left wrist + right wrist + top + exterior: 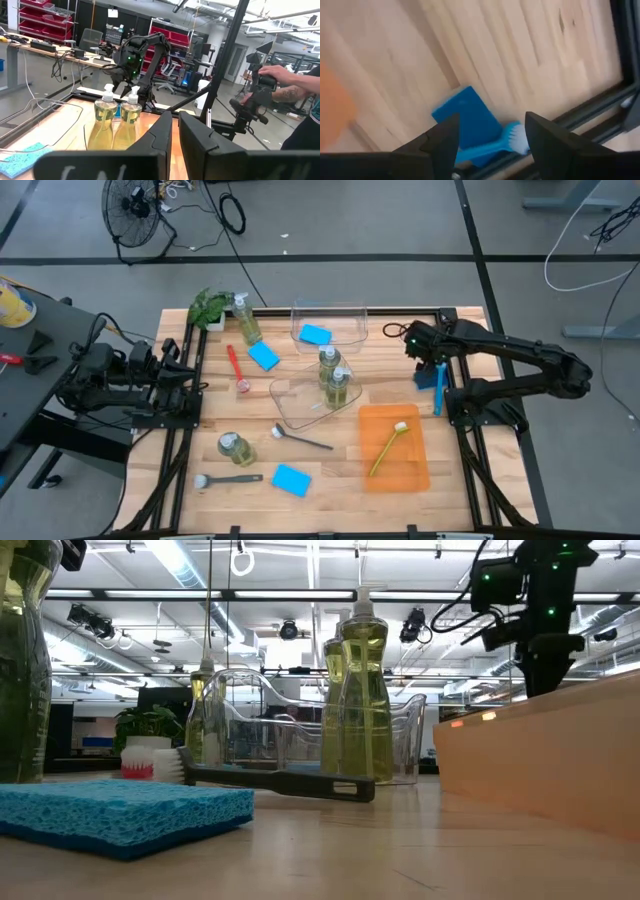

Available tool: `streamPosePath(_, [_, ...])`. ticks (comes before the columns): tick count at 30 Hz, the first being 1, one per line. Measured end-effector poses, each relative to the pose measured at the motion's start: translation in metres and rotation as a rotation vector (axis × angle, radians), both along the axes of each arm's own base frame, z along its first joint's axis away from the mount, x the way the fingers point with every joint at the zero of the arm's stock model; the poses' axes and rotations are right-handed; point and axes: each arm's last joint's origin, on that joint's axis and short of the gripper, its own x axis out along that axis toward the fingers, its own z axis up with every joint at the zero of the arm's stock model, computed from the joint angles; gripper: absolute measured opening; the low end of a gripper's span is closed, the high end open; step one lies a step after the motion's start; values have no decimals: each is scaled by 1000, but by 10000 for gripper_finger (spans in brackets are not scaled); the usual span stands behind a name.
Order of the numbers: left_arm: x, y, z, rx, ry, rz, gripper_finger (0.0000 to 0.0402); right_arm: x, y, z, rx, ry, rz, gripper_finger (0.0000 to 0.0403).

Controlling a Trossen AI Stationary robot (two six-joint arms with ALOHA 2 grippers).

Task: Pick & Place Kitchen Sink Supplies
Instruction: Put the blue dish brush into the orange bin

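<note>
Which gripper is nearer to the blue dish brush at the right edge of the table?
The right one. The right gripper hangs open just above the blue dish brush, which lies beside a blue sponge. The left gripper waits shut at the table's far left side.

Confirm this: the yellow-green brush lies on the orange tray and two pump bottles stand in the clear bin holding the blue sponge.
One error: the two pump bottles stand in the nearer clear bin, not the bin holding the blue sponge. The high view shows it. The yellow-green brush does lie on the orange tray.

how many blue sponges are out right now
4: one in the clear bin at the back, one beside the red brush, one at the front edge, one under the right gripper by the blue brush.
</note>
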Motion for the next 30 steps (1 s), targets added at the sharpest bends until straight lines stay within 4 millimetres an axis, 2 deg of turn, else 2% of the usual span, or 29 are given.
streamPosePath(8, [0,0,0,0,0,0,37,11,-3,18,92,91,433,224])
streamPosePath(17, [0,0,0,0,0,0,37,9,5,21,185,184,927,224])
streamPosePath(25, [0,0,0,0,0,0,37,6,17,21,208,304,1205,224])
streamPosePath(30, [0,0,0,0,0,-1,37,3,18,19,214,364,1237,224])
